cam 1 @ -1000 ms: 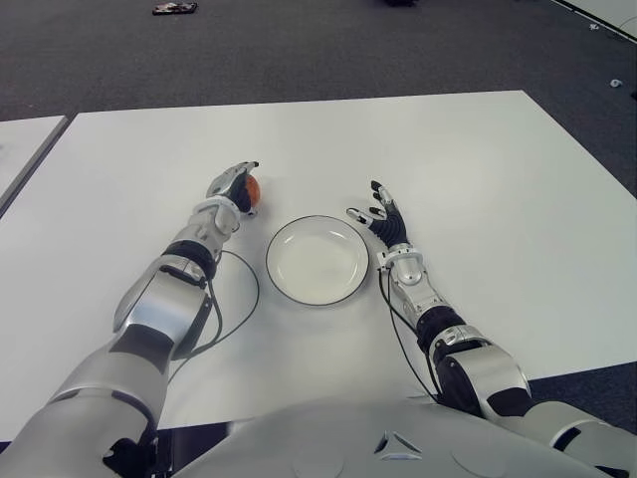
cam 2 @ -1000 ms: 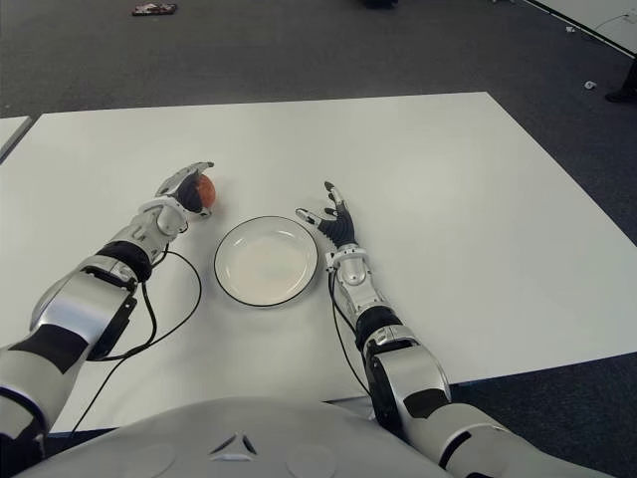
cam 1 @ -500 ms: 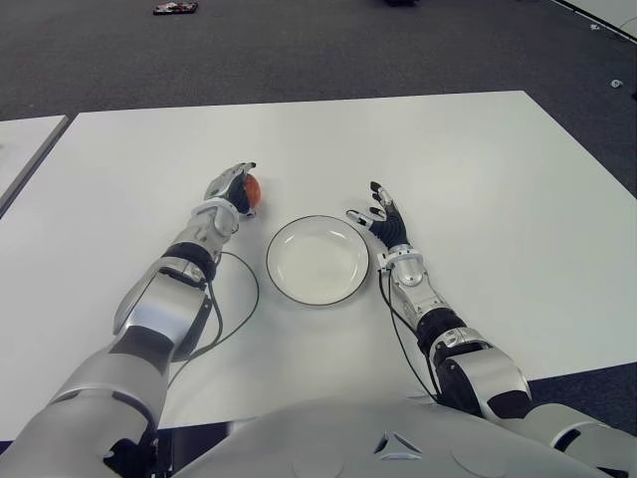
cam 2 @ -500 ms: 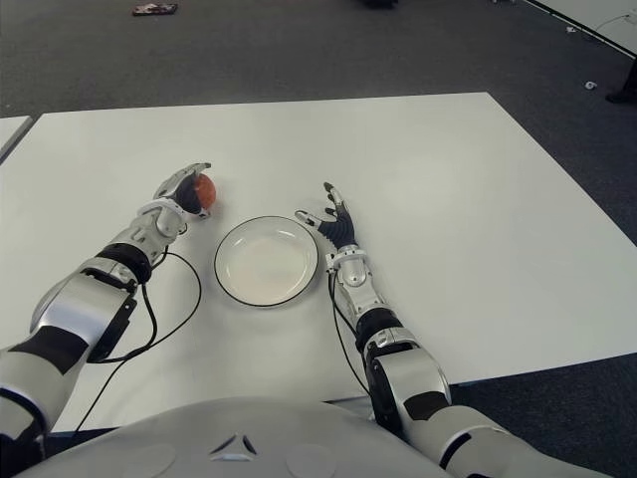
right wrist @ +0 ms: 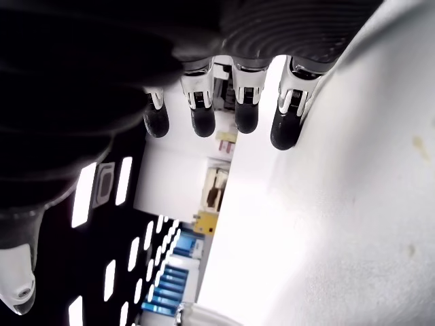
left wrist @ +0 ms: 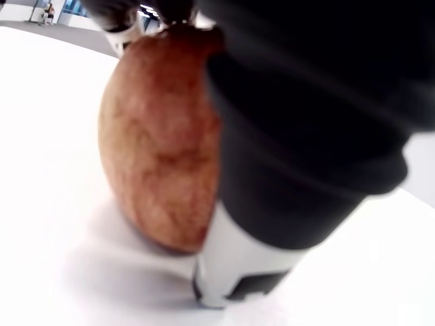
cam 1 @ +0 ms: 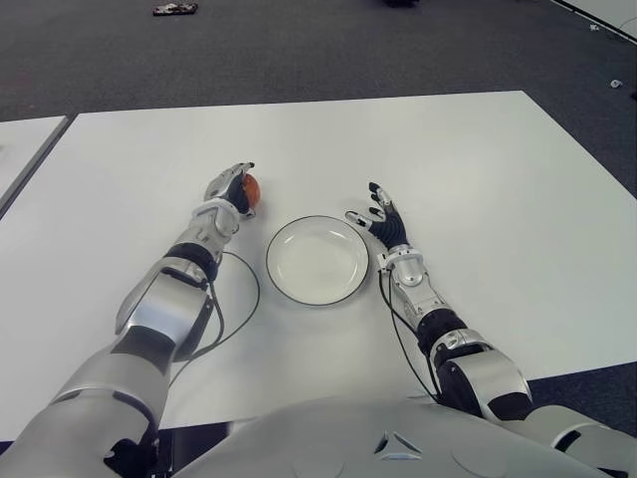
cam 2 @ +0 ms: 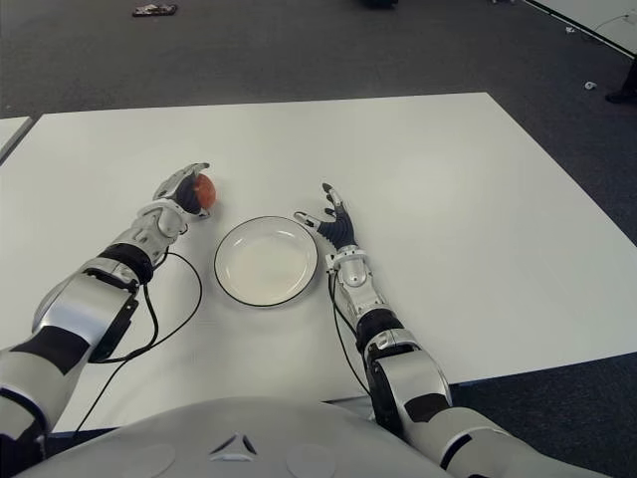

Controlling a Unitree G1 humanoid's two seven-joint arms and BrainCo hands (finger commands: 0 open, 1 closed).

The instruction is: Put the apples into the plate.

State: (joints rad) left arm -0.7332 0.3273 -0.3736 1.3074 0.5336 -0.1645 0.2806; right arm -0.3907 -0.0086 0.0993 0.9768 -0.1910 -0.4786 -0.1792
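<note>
From the head camera you see the left hand (cam 1: 231,188) cupped around the apple (cam 1: 251,188) on the white table (cam 1: 478,159), left of and apart from the plate (cam 1: 318,260). Your right hand (cam 1: 381,216) shows just right of the plate, fingers spread and holding nothing.

In the left wrist view, the apple (left wrist: 160,142) sits on the table with a finger (left wrist: 299,136) pressed against it.

In the right wrist view, four fingertips (right wrist: 202,119) extend loosely, gripping nothing.

White table (cam 1: 478,169) on dark carpet (cam 1: 299,50); small dark object (cam 1: 174,9) lying on carpet.
</note>
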